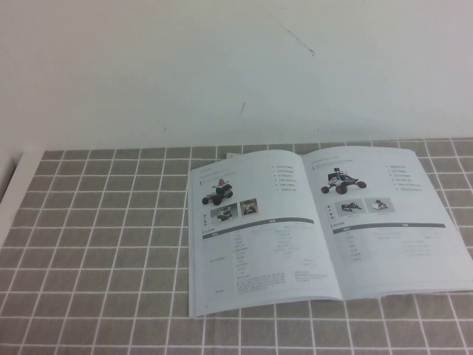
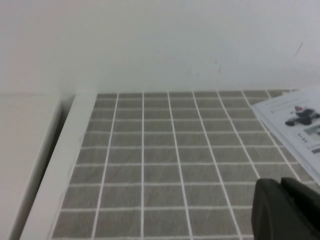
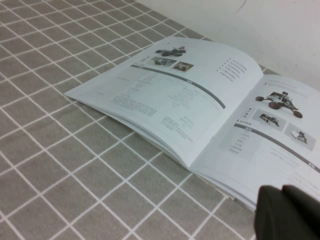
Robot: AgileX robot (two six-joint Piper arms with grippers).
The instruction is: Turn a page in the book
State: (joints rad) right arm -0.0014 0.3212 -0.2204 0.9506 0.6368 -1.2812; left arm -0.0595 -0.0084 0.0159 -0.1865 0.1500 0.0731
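The book lies open on the grey checked tablecloth, right of the middle. Both facing sheets show small vehicle photos, a dark grey bar and a table. The right-hand page bows up. Neither gripper shows in the high view. My left gripper hovers over bare cloth to the left of the book, its dark fingers together and empty. My right gripper is well above the table, short of the book's near edge, its fingers together and empty.
The grey checked cloth covers the table. A white wall stands right behind the book. The table's white left edge and a drop beyond it show in the left wrist view.
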